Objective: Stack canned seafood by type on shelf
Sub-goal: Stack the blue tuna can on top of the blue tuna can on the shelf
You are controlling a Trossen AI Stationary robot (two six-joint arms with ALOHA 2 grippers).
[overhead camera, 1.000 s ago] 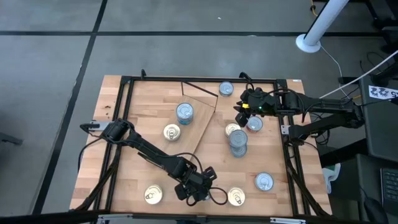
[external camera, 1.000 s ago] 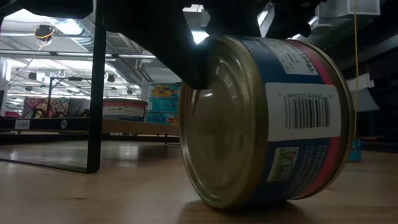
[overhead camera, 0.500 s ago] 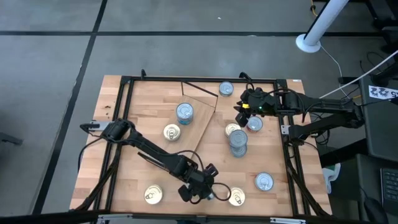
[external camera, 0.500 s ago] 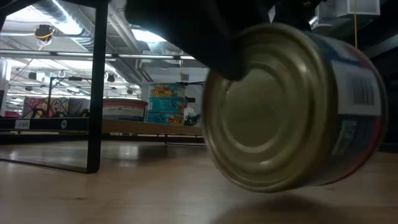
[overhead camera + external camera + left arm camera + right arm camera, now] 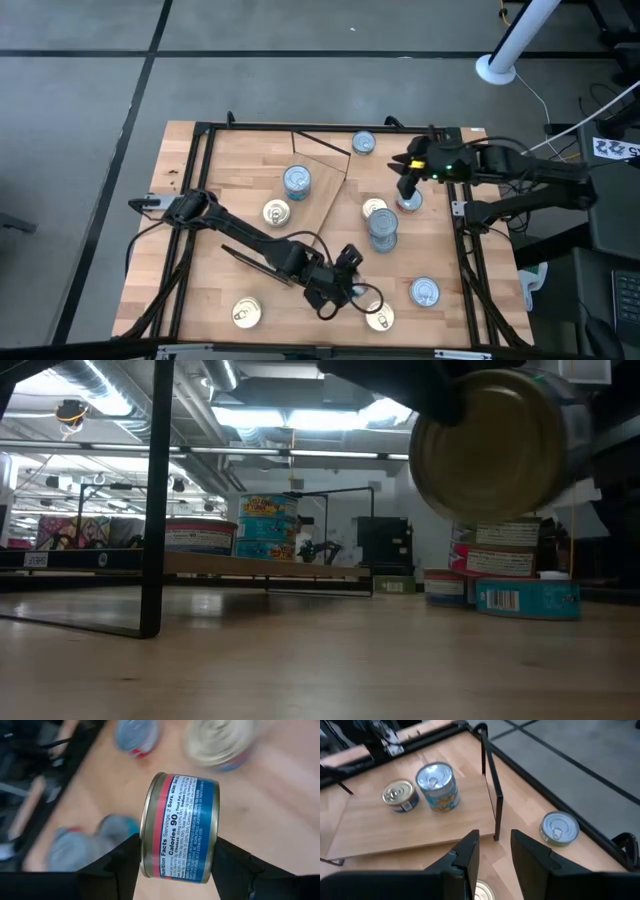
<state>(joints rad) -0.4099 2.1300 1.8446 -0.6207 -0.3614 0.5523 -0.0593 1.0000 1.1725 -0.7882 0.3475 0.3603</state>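
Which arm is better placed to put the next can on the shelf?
Left, probably. The left claw already grips a blue-red can lifted off the table. The right claw is empty and open, hovering beside the can stack, right of the shelf.

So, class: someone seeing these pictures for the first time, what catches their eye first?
Most striking is the blue-and-red labelled can, lying on its side, clamped in the left tool and lifted clear of the table near the front edge. Next, the stack of cans right of centre, with the right tool open above a silver-topped can near it.
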